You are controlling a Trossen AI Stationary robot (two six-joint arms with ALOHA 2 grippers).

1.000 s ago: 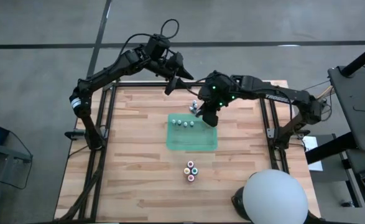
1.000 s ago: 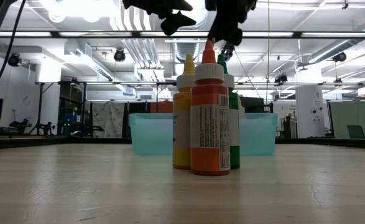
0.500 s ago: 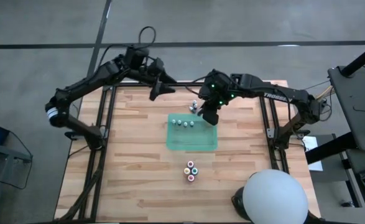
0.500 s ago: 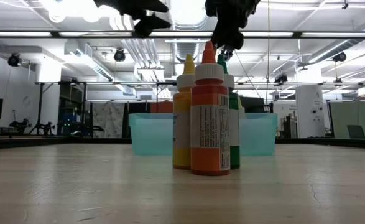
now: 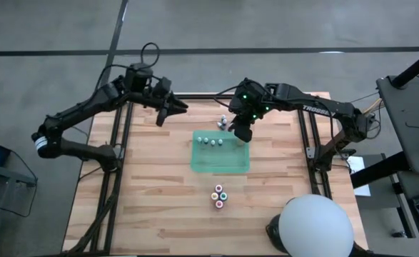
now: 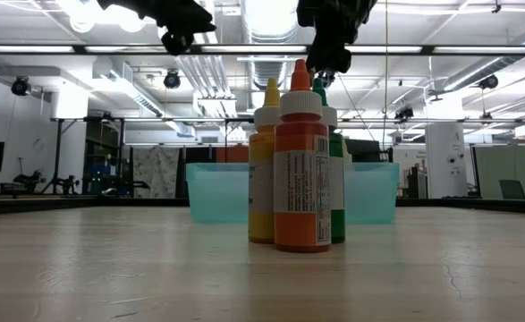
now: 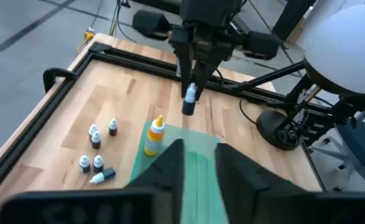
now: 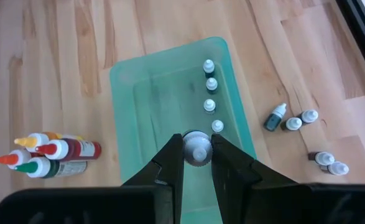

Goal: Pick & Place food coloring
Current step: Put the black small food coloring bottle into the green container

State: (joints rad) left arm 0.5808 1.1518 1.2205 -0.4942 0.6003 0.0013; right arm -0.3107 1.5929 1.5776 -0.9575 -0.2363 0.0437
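Four small bottles (image 8: 210,95) stand in my green tray (image 8: 126,81). My right gripper (image 8: 198,155), above the tray, pinches a fifth small bottle (image 8: 198,149). Several loose bottles (image 8: 306,137) wait beside; my left gripper (image 5: 160,116), nearly closed and empty, waits apart.

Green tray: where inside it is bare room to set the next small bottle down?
The tray floor is bare except for the row of four small bottles along one long wall and a larger bottle in a corner. The right gripper holds a bottle above it. Crowded: loose bottles outside that wall.

2 dark arms (image 5: 88,114), looping black cables, seemingly green lights.
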